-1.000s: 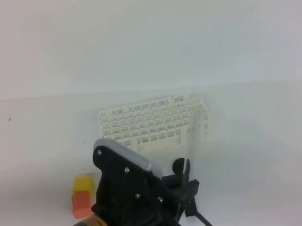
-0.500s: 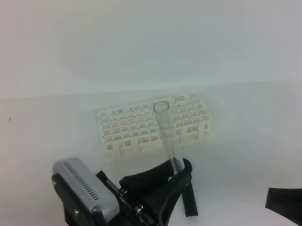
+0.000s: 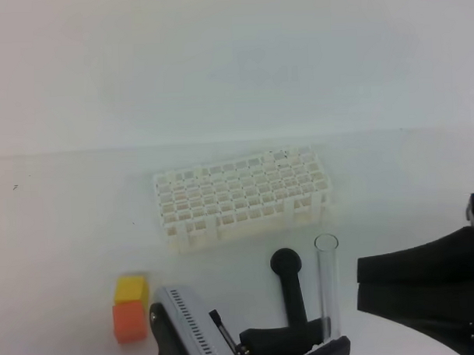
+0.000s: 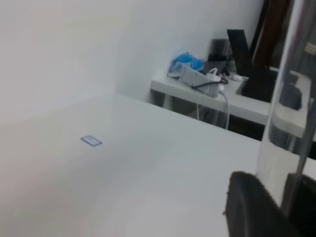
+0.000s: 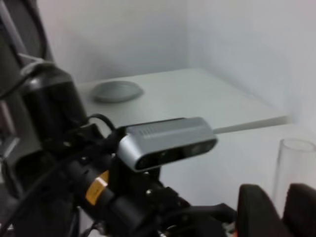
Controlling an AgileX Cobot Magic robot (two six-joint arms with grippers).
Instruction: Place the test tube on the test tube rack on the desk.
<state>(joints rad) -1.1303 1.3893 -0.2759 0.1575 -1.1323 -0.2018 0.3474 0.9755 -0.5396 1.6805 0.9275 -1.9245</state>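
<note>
White counter (image 3: pixel 60 230) carries the rack (image 3: pixel 241 194) mid-surface. Right end effector (image 3: pixel 373 286): spread or not, I cannot tell. Left end effector (image 3: pixel 324 342) pinches the upright tube (image 3: pixel 327 279) near its bottom, in front of the rack.

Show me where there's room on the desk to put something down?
Bare desk lies left of the test tube rack, and right of it toward the edge. The near strip is crowded: orange and yellow blocks, black round-headed stick, upright test tube.

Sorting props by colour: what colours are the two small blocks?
The two small blocks: yellow and orange; exterior high view.
</note>
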